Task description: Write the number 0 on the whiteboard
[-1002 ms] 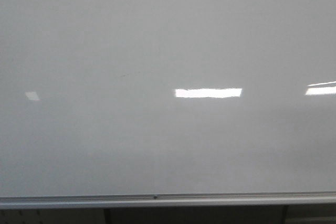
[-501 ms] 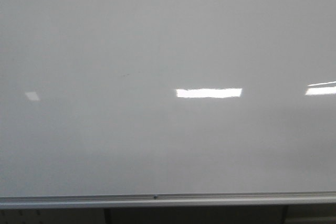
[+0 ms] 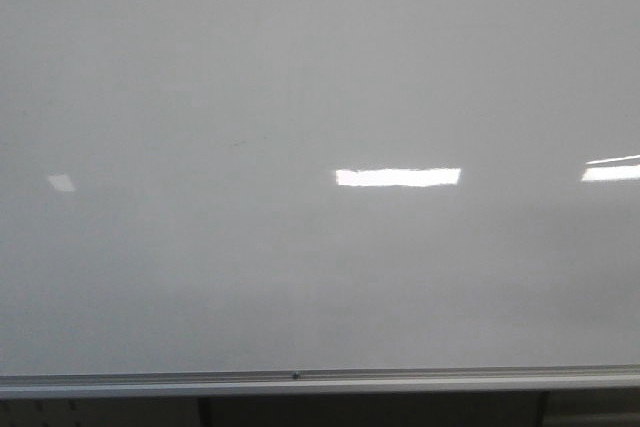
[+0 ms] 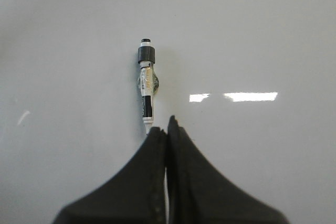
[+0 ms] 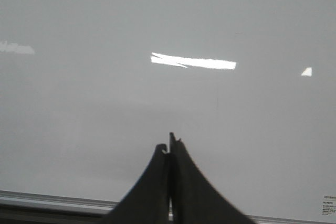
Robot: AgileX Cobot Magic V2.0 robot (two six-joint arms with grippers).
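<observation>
Whiteboard (image 3: 320, 67) fills front view, glossy pale grey, silver bottom rail (image 3: 320, 381) along its lower edge with small screw at mid-rail. Bright rectangular light reflections (image 3: 398, 177) sit right of centre and at right edge, smaller one at left. Faint tiny dark speck (image 3: 236, 144) left of centre on board; no drawn number 0 can be made out anywhere on it. No arms visible in front view. Left wrist view: left gripper (image 4: 167, 129) with its black fingers pressed together, holding nothing; marker hangs upright at board on a round mount, beyond and left of fingertips. Marker has white barrel with dark label and black collar near top; tip is close to board surface, contact cannot be told. Right wrist view: right gripper (image 5: 169, 148) with fingers closed together, nothing held between them, facing board low down near bottom rail (image 5: 47, 199). Small label at board's lower right corner (image 5: 329, 204), text unreadable.
</observation>
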